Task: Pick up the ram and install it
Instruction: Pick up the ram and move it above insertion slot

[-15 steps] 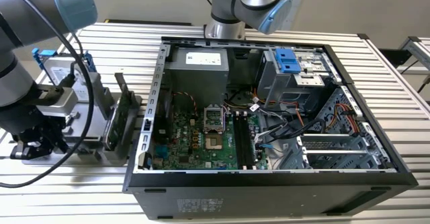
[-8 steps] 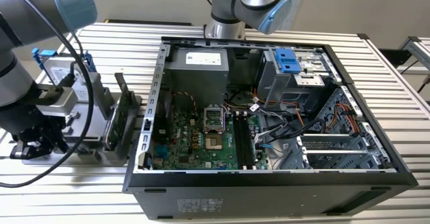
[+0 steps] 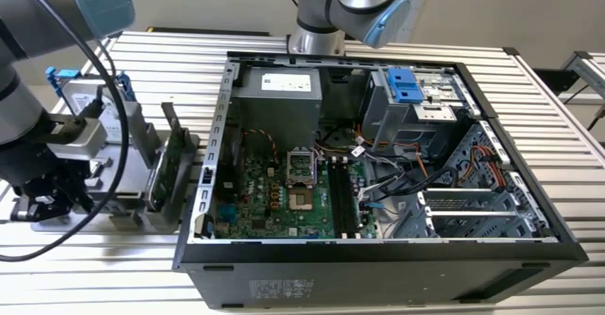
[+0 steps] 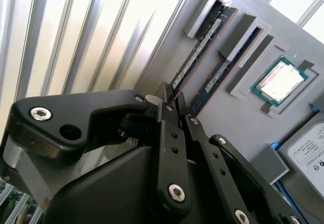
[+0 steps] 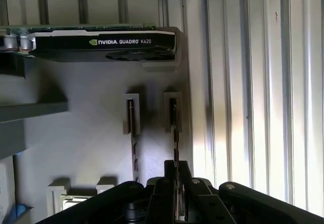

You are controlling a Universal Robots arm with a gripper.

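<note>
Two thin ram sticks stand on edge in slots of a grey holder (image 5: 91, 128). In both wrist views my gripper (image 5: 176, 166) (image 4: 173, 96) has its two black fingers pressed against the sides of one ram (image 5: 175, 125) (image 4: 200, 47), at its near end. The other ram stick (image 5: 133, 133) (image 4: 225, 67) stands free beside it. In the exterior view the gripper (image 3: 45, 187) hangs low over the holder at the exterior view's left, away from the open computer case (image 3: 217, 117). The motherboard's long black memory slots (image 3: 345, 202) lie inside the case.
On the holder are a graphics card (image 5: 101, 42) (image 3: 175, 152), a processor chip (image 4: 281, 80) and a silver hard drive with blue rails (image 3: 95, 102) (image 4: 309, 153). Cables (image 3: 397, 166) and a drive cage (image 3: 416, 102) crowd the case interior. A second arm's base (image 3: 341, 10) stands behind the case.
</note>
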